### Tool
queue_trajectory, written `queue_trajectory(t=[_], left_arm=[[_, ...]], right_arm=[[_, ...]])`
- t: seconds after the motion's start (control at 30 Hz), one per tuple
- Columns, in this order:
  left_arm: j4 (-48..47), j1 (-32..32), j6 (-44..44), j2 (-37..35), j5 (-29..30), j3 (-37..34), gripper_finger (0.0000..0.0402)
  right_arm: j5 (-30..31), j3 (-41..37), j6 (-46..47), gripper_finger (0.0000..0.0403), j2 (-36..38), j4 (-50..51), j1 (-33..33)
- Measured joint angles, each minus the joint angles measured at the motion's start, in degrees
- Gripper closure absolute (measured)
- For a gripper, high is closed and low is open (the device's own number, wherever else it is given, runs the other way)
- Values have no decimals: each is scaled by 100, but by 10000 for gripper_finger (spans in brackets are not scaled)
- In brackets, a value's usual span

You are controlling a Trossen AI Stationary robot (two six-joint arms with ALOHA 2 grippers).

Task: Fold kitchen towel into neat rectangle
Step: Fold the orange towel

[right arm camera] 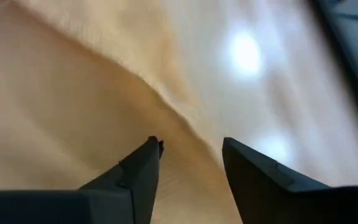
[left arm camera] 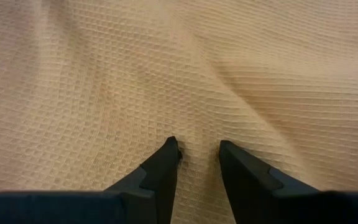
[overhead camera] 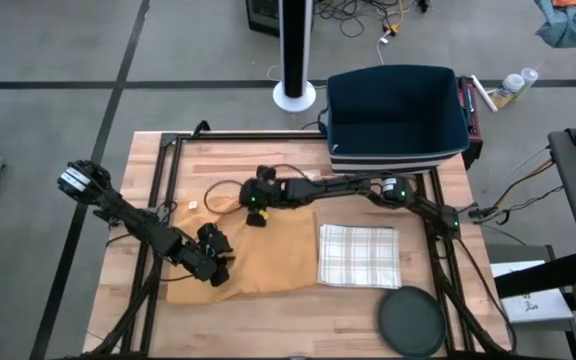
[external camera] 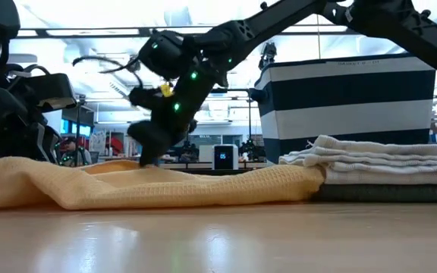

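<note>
A tan waffle-weave kitchen towel (overhead camera: 268,260) lies spread on the wooden table, rumpled, with low humps in the low view (external camera: 165,186). My left gripper (overhead camera: 215,265) is down on the towel's near left part, part open over the cloth (left arm camera: 197,149). My right gripper (overhead camera: 255,215) hovers at the towel's far edge, slanting down. It is open (right arm camera: 191,146), and the towel's edge (right arm camera: 166,102) runs toward the gap between its fingers. Whether those fingers touch the cloth I cannot tell. My left gripper holds its two fingertips apart at the towel, with nothing pinched between them, slanting down from the table's left. Creases in the cloth run toward the fingers. The towel around the fingertips lies on the table.
A folded plaid towel (overhead camera: 360,255) lies to the right of the tan one. A navy and white bin (overhead camera: 398,115) stands at the far right, and a dark round disc (overhead camera: 409,320) sits at the near right edge. A small white tag (overhead camera: 192,206) lies beyond the towel's far left corner.
</note>
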State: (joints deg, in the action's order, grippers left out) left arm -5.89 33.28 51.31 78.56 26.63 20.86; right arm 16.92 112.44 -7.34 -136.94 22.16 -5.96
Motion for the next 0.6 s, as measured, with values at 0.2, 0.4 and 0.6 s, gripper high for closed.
queue_trajectory(t=[0.2, 0.4, 0.6], left_arm=[[-9, 0, 15, -2, -4, 0, 287], [-55, 0, -102, -76, -34, -1, 287], [-1247, -9, -607, -742, -217, 324, 287]], right_arm=[[-963, -7, 55, 243, 65, 194, 15], [-1488, -41, 382, 251, 33, 150, 310], [-1590, -51, 699, 254, 179, 429, 807]])
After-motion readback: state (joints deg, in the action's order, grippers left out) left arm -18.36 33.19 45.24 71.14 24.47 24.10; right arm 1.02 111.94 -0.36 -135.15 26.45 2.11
